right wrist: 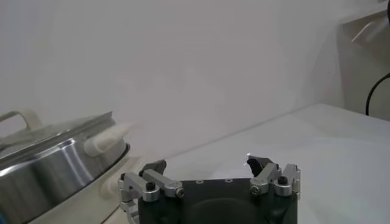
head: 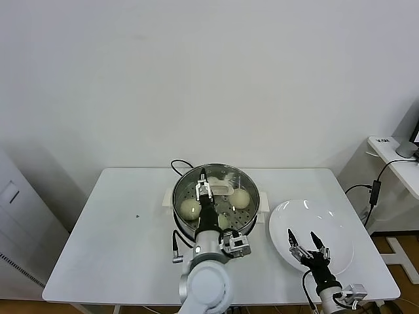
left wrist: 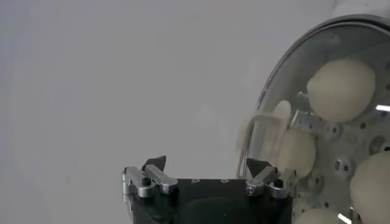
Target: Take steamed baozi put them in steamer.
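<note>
Steamed baozi: four visible in head view, all inside steamer (head: 243, 178). First baozi (head: 190, 209) at 9 o'clock of basket floor; second baozi (head: 240, 198) at 3 o'clock; third baozi (head: 224, 221) at 6 o'clock, partly hidden behind left arm. Fourth bun partly seen at 12 o'clock, behind lid handle.

Steamer: round, shiny steel, perforated floor, at centre of white surface (head: 118, 222). Black cord (head: 178, 163) at steamer's 11 o'clock.

Glass lid with cream handle (head: 224, 181) lying flat on top of steamer, covering it.

Left pincer (head: 203, 189): over steamer, between 9 o'clock bun and lid handle, fingers spread wide, nothing between them. No contact with any bun seen. Left wrist view: left pincer (left wrist: 206, 173) wide, empty; buns visible beyond through closed lid, largest bun (left wrist: 340, 89) plainly seen.

White plate (head: 340, 226): bare, at 3 o'clock of steamer, near right edge of surface, apart from steamer.

Right pincer (head: 308, 243): low over plate at plate's 7 o'clock, fingers spread wide, empty. Right wrist view: right pincer (right wrist: 206, 171) wide, nothing held; steamer wall (right wrist: 52, 170) and lid rim off to one side.
</note>
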Robot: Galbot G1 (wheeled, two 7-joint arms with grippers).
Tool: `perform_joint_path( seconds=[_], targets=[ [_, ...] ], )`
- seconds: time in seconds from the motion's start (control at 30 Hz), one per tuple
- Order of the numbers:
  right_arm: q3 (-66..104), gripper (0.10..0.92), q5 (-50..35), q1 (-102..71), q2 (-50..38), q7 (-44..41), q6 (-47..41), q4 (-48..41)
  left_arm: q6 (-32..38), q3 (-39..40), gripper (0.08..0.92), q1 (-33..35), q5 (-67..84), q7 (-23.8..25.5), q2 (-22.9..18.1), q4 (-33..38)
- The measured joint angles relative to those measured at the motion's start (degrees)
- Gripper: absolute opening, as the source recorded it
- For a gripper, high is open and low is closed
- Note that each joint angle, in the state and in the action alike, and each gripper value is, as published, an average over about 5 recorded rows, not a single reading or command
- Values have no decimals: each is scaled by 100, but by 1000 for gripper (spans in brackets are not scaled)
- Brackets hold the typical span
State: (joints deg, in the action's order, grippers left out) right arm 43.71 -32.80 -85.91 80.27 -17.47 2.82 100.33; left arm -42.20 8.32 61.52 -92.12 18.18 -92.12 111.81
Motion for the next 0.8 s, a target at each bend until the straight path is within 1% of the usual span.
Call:
perform_joint_path(
  seconds=[0.2,0.37,0.6,0.7,0.8],
  targets=[
    [-2,823,-10,-53,-22,-13,36,44,0,-146,823,215,60,-27,-5,298],
    [-16,823,-32,-107,-18,-67,92,122,0,-485,823,348,333,-272,40,499],
    [6,823,-17,-192,-61,-194,204,245,0,-1267,823,556,1392,-862,324,711],
    [28,823,-6,-236,-98,-265,273,281,28,-1716,823,682,2047,-992,370,798],
    [37,823,14,-292,-143,-341,361,321,232,-2219,823,847,2866,-1024,394,895]
  ],
)
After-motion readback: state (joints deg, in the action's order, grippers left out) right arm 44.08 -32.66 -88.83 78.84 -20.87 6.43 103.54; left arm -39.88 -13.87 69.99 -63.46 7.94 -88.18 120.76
